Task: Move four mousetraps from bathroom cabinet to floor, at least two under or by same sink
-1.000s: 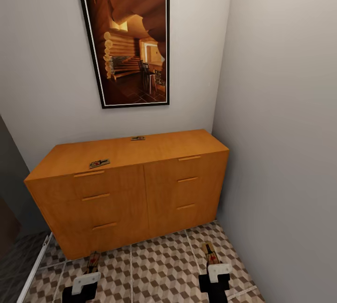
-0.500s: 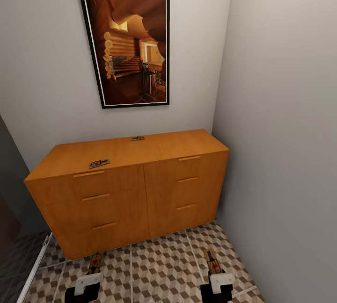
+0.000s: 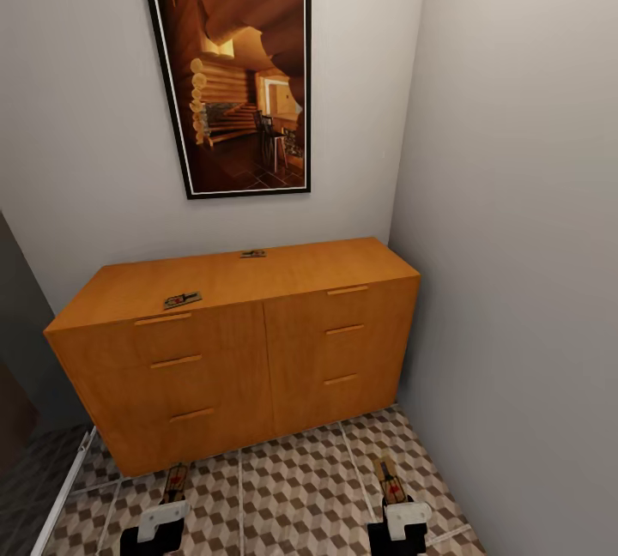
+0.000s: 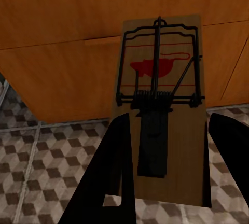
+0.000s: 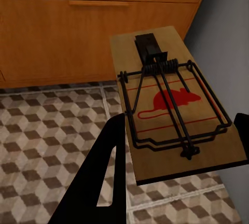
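Between the left gripper (image 4: 168, 167) fingers a mousetrap (image 4: 161, 105) is sitting flat, the dark fingers clamping its long edges near the tail end, with the wire bar and red mouse mark projecting forward. Across from it, the right gripper (image 5: 179, 156) is pinching a second mousetrap (image 5: 174, 99) turned the other way round. Both are hanging low over the bathroom floor (image 3: 292, 496), in front of the cabinet (image 3: 232, 350). Judging by looks, these boards are light, stiff and thin, so an edge grip well clear of the sprung wire seems safest; the smooth wood could slip if tilted. Two more mousetraps are lying on the cabinet top: one (image 3: 182, 299) near its front left edge, another (image 3: 252, 254) at the back edge, near the middle.
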Tool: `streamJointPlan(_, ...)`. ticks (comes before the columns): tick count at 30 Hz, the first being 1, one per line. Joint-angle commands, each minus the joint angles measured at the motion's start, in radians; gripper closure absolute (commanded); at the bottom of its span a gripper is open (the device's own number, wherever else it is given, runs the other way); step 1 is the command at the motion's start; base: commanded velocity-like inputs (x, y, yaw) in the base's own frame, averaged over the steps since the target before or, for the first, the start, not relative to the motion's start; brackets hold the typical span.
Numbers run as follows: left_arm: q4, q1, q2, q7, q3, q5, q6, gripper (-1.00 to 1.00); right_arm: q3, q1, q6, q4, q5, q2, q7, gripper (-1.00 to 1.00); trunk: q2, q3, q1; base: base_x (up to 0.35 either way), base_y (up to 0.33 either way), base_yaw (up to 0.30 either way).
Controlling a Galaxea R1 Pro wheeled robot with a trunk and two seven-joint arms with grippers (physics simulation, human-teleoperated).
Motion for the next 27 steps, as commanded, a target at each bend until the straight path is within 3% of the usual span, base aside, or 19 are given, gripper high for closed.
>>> streamJointPlan(1,0.002,-0.001,-0.001,0.01,-0.006,-0.006,-0.003,1.0,0.003,-0.001,0.0,0.001,0.008,0.0,-0.01,1.0,-0.001,-0.001,0.0,0.0,0.0,0.0)
streamJointPlan(27,0.002,-0.001,-0.001,0.01,-0.006,-0.006,-0.001,1.0,0.003,-0.001,0.0,0.003,0.008,0.001,-0.015,1.0,-0.001,-0.001,0.0,0.0,0.0,0.0)
